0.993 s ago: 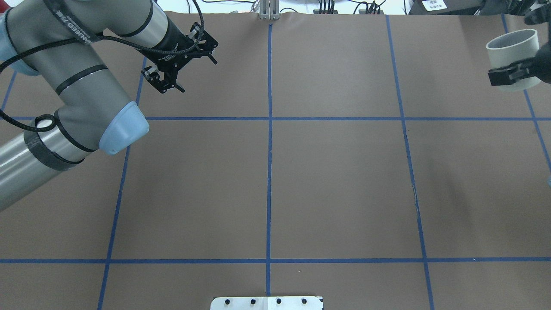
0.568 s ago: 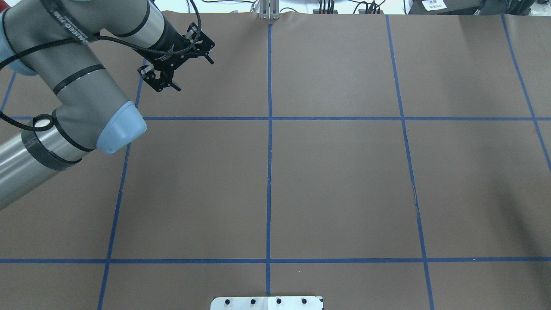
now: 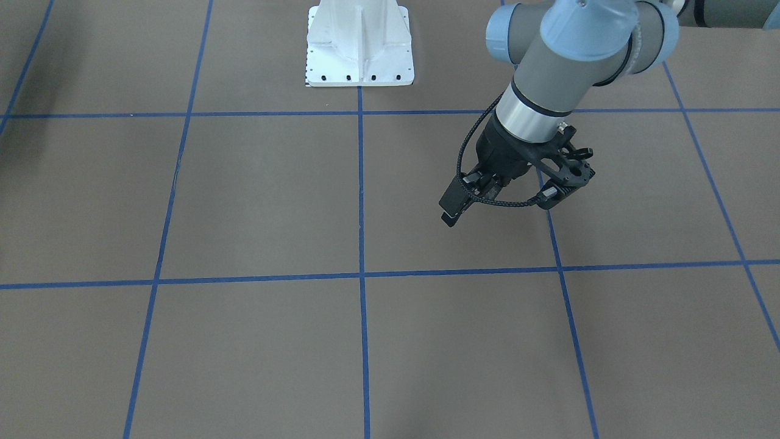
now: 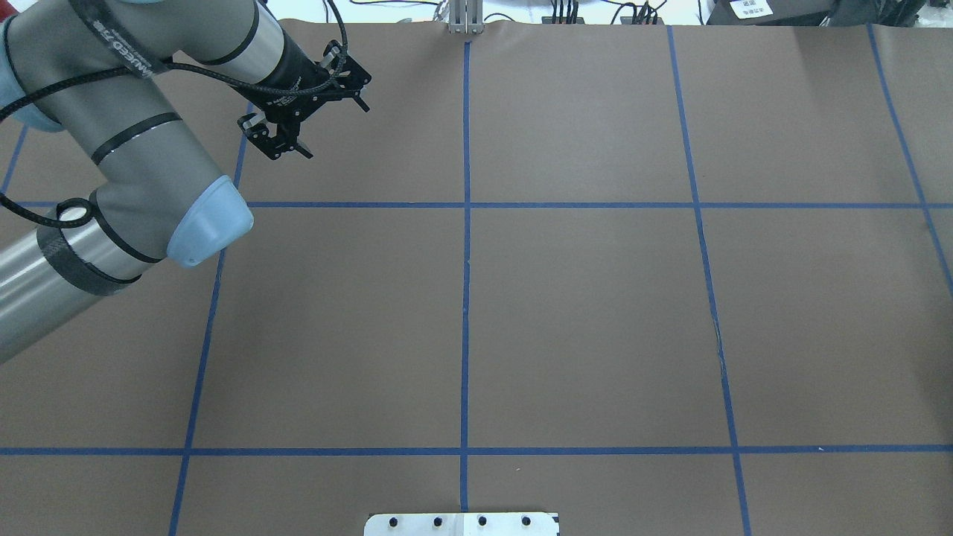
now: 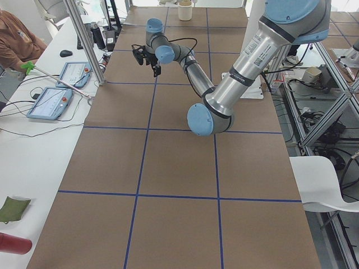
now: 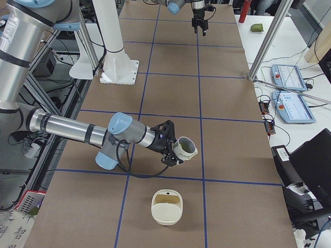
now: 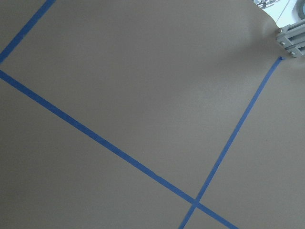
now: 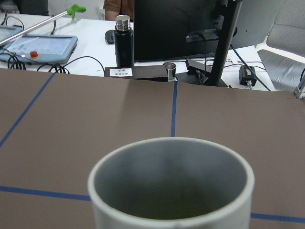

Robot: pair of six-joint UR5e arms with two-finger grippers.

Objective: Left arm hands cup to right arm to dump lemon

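White, glazed and likely slippery, the cup (image 6: 184,148) sits clamped by its wall in the right gripper (image 6: 169,150); left gripper (image 3: 454,206) fingers wide apart, empty.

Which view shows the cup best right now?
Exterior right: the cup shows whole, held tilted at the right gripper. The right wrist view shows only its rim and dark inside. The other views miss it.
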